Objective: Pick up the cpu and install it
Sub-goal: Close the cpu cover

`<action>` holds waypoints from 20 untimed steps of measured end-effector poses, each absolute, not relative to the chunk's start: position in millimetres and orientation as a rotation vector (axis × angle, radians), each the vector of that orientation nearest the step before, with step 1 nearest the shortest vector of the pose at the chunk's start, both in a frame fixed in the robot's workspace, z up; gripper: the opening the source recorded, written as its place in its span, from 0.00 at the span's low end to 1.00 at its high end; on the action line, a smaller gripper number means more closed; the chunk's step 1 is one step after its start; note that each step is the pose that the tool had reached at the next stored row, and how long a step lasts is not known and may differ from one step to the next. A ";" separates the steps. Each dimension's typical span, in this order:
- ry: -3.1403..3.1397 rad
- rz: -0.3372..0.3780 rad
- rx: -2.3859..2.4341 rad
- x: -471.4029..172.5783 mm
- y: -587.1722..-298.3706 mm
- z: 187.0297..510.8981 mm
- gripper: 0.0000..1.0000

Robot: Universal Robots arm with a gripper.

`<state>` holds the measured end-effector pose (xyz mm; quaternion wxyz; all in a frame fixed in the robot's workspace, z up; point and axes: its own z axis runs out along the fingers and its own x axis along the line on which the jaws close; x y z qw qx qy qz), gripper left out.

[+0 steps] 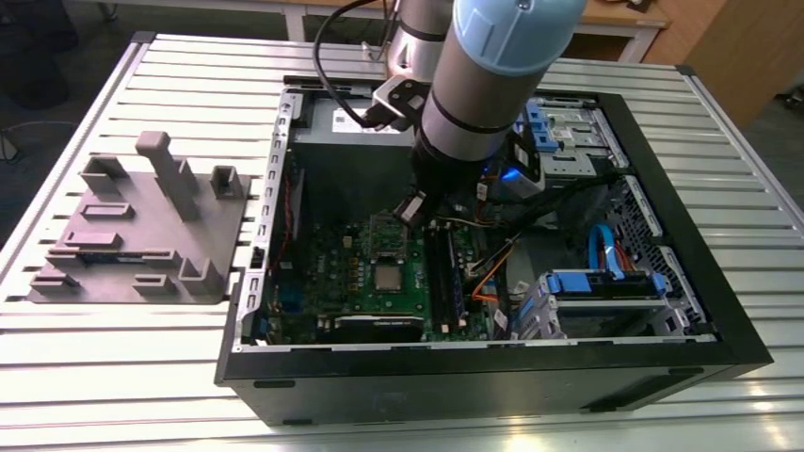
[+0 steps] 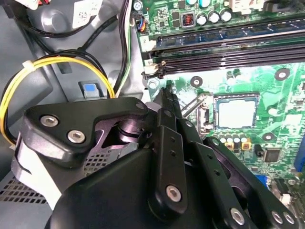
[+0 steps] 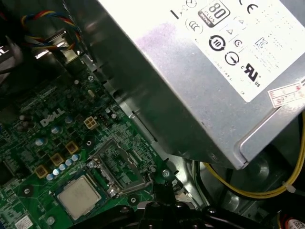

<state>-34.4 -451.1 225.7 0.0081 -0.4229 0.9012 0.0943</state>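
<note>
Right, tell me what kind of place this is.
Probably a robotics lab or assembly test bench: an open computer case lies on a slatted metal table, beside a grey parts fixture. The gripper sits above the motherboard, near the seated cpu.

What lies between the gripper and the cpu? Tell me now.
In the first wrist view, the socket's silver metal frame, swung open, lies between the gripper and the cpu.

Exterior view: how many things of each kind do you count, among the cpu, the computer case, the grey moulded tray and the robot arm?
cpu: 1
computer case: 1
grey moulded tray: 1
robot arm: 1
Total: 4
</note>
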 end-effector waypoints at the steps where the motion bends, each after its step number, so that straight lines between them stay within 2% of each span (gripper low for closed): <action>1: 2.816 0.293 -1.326 -34.5 -451.0 226.3 0.10; 20: 2.798 0.334 -1.325 -44.1 -450.9 232.2 0.10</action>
